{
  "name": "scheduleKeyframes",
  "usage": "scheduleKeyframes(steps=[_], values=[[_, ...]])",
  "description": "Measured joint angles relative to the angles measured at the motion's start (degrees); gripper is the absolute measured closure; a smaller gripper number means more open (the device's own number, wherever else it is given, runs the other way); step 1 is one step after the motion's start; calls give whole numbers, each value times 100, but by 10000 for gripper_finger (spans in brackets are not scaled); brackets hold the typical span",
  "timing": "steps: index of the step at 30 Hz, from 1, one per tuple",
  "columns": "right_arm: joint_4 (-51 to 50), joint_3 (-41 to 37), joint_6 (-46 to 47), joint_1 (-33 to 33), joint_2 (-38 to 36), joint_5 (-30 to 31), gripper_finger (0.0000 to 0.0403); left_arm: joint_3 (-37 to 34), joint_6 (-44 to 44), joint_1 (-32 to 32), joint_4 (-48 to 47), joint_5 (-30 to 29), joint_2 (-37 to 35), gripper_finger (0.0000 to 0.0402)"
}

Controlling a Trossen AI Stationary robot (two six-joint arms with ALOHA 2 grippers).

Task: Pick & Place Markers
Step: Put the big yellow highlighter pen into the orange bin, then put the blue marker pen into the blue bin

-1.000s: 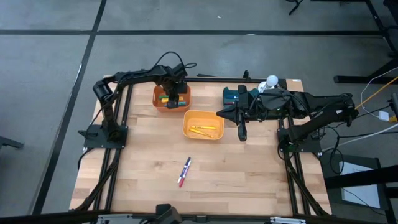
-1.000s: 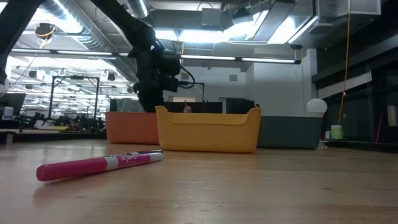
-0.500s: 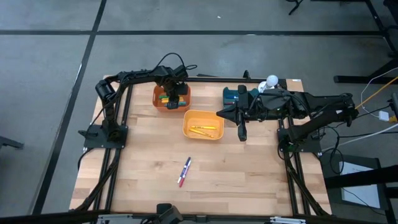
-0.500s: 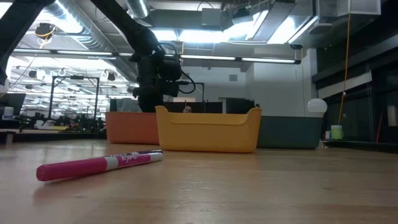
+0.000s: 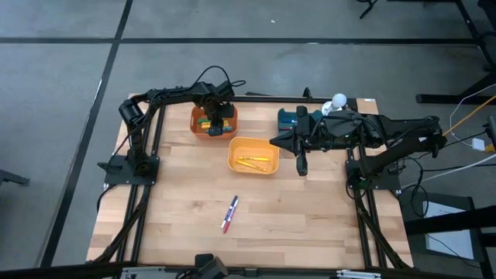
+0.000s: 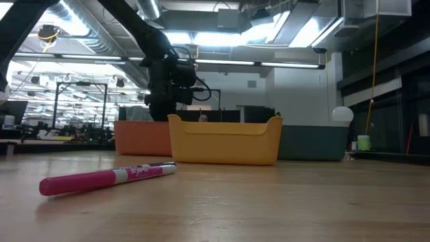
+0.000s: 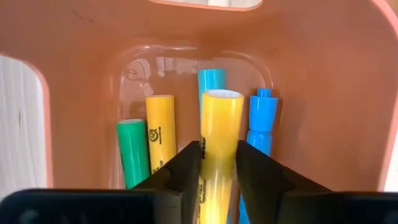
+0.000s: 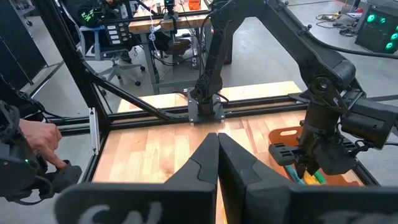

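Note:
My left gripper (image 7: 217,163) points down into the orange bin (image 5: 203,117) at the table's far left, partly open around a yellow marker (image 7: 219,127). Green (image 7: 132,152), yellow (image 7: 161,127) and blue markers (image 7: 260,121) lie on the bin's floor beside it. The yellow bin (image 5: 253,145) holds yellow markers (image 5: 252,162). A pink marker (image 6: 107,178) and a blue one (image 5: 232,206) lie side by side on the wood nearer the front. My right gripper (image 5: 302,167) hangs shut and empty, high beside the yellow bin. My left gripper has the yellow marker's barrel (image 7: 217,149) between its two fingers (image 7: 185,165), which come from above and point down into the bin. The marker's far end (image 7: 221,99) stands out past the fingertips, over the other markers. Whether it rests on them, I cannot tell.
A teal bin (image 5: 288,118) stands at the far edge, partly under the right arm. Open wood lies around the two loose markers in the table's near half. A person's hand (image 8: 38,138) shows beyond the table's left side in the right wrist view.

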Motion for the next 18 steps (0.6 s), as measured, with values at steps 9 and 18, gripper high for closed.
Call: scheduleKeyframes(steps=[9,18], values=[[0,0,0,0,0,0,398,0,-59,-9,0,-27,-2,250],[0,0,0,-1,0,0,398,0,-154,-9,-4,-65,-4,232]])
